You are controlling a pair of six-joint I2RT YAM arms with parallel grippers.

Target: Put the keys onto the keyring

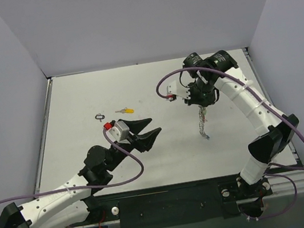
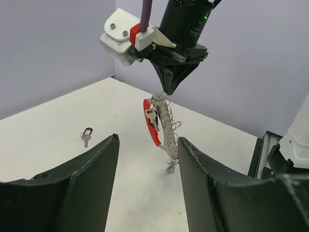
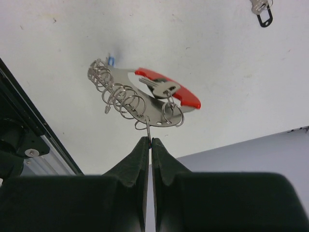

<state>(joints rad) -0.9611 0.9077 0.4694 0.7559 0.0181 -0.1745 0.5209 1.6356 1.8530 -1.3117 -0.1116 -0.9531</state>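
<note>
Right wrist view: right pincer [image 3: 148, 141] pinches one thin wire loop of the keyring [image 3: 140, 96], which dangles over the surface [image 1: 81, 102]. Left pincer [image 1: 153, 124] is spread, empty. Such a slight hold may let the keyring twist or slip when nudged; yellow key [image 1: 125, 111] lies well apart.

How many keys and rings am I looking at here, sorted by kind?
Metal keyring: 1, coils with a red piece.
Loose keys on the table: 2, a yellow-headed key and a black-headed key.
Keys on the keyring: 1 silver key clearly visible; a blue bit at its end is unclear.
Total: 4.
</note>
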